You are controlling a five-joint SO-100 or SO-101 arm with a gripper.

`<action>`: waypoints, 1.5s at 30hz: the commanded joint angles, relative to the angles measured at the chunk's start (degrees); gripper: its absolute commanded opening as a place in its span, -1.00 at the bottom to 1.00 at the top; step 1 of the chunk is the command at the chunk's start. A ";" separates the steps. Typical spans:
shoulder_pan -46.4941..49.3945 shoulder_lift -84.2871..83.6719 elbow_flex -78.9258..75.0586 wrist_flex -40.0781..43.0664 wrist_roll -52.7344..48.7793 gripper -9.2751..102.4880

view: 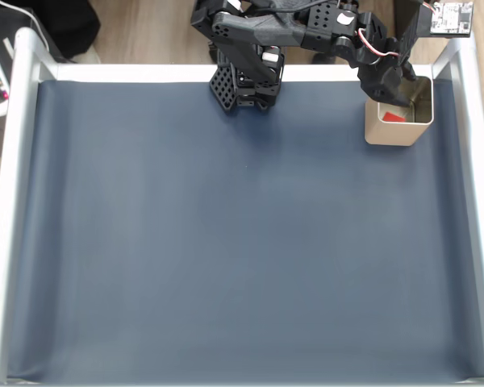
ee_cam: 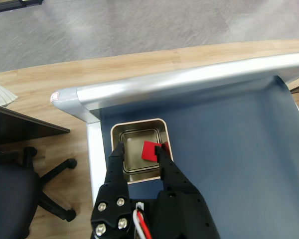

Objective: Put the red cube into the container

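Wrist view: the claw [ee_cam: 139,152] hangs over the container [ee_cam: 118,130], fingers spread, the red cube [ee_cam: 149,150] inside beside one fingertip.

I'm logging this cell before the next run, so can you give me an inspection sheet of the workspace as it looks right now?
Surface: dark blue mat inside a pale metal frame, bare of loose items.
Job's things: container at the mat's far right corner in the fixed view; red cube inside it, seemingly resting by the near wall.
Clutter: nothing seen on the mat.
Hand: hand over the container's mouth, fingers spread, one tip next to the cube; not clamped on it.
Cables: red and white wires on the hand.
Surroundings: wooden floor, office chair base, dark desk.
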 commanded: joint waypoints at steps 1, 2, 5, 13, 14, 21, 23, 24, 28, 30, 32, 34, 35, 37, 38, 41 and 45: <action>0.70 0.35 -0.88 -1.41 -0.35 -0.47; 0.70 0.35 -0.88 -1.41 -0.35 -0.47; 0.70 0.26 -0.88 -1.41 -0.35 -0.47; 0.70 0.00 -1.23 -1.41 -0.53 -0.47; 0.70 -0.09 -1.23 -1.41 -0.53 -0.47; 0.70 -0.26 -1.49 -1.49 -0.44 -0.47; 0.79 -0.35 -1.58 -1.58 -0.35 -0.50; 0.79 -0.35 -1.58 -1.76 -0.18 -0.52; 1.14 -0.26 -1.58 -1.93 -0.09 -0.66; 1.49 -0.09 -1.85 -1.93 -0.53 -0.76; 2.20 -0.09 -2.20 -2.55 -0.79 -0.83; 3.08 -0.26 -2.64 -3.60 -0.70 -0.83; 3.87 -0.35 -2.81 -4.13 -0.79 -0.83; 5.89 -0.53 -3.16 -4.75 -1.05 -0.83; 7.21 -0.70 -3.52 -4.92 -1.23 -0.83; 11.43 -1.05 -4.75 -4.92 -1.23 -0.83; 18.46 -1.23 -5.45 -5.71 -1.05 -0.83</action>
